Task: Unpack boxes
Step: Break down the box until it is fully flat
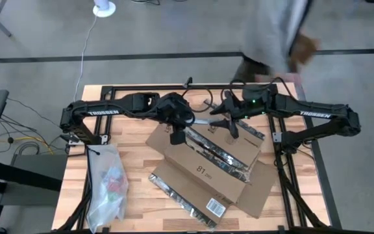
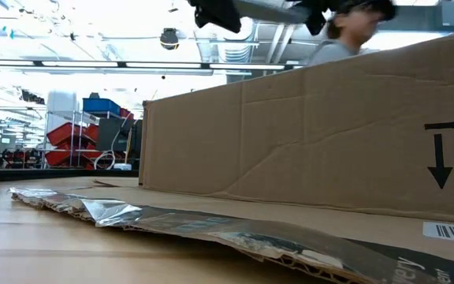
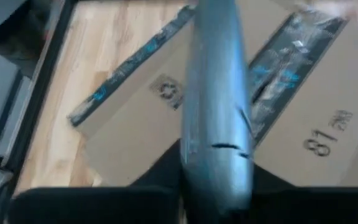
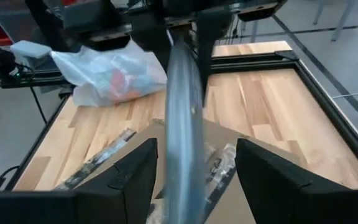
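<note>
Cardboard box [image 1: 203, 170] lies in the middle of the tabletop [image 1: 141, 195], with its flaps spread flat and strips of torn dark tape along the edges. Its long axis runs diagonally, from the far left side toward the near right corner, and the "81" print [image 1: 204, 173] faces up. Between the two arms you have a long grey metal bar [image 1: 203, 122], and it hangs above the far edge of the box. The left hand [image 1: 176, 133] appears clenched on one end of this bar, because the bar comes straight out of it in the left wrist view. The right hand [image 1: 229, 125] sits at the other end; the bar passes between its fingers, but you cannot tell if they press on it. I judge that you are in the step of lifting an item out of the opened box. Next, carry the bar sideways and put it down on bare wood, away from the plastic bag [image 1: 106, 185]. A person [image 1: 274, 32] stands behind the tabletop, so move slowly.
</note>
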You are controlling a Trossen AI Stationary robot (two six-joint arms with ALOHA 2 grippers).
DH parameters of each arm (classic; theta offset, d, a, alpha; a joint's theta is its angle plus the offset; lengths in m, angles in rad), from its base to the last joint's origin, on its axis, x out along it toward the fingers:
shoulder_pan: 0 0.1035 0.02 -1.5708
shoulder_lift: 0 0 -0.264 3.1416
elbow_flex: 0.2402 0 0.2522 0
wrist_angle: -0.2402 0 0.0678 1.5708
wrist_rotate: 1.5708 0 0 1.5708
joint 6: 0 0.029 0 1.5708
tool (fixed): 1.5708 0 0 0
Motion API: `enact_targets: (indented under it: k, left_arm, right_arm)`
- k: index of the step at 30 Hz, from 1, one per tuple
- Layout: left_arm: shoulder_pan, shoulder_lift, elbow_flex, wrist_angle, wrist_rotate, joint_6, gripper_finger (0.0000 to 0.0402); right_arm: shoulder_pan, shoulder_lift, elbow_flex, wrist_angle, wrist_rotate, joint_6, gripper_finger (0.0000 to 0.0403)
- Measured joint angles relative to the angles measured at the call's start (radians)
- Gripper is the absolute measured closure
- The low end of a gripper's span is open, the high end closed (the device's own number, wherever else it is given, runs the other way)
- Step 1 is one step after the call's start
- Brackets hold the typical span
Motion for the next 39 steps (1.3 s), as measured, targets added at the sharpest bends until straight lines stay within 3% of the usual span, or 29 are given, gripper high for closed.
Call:
enact_targets:
  k: [21, 30, 39]
  left_arm:
    - [-0.003, -0.011, 0.0, 0.04, -0.009, 0.011, 0.0395]
    - [-0.003, -0.011, 0.0, 0.043, -0.011, 0.001, 0.0395]
    - [-0.003, -0.011, 0.0, 0.047, -0.011, -0.023, 0.0394]
  right_arm:
    - [0.041, -0.042, 0.037, 0.103, -0.008, -0.009, 0.0207]
    - [0.003, -0.104, 0.042, 0.021, -0.009, -0.025, 0.0207]
    - [0.024, -0.017, 0.041, 0.014, -0.009, -0.035, 0.0207]
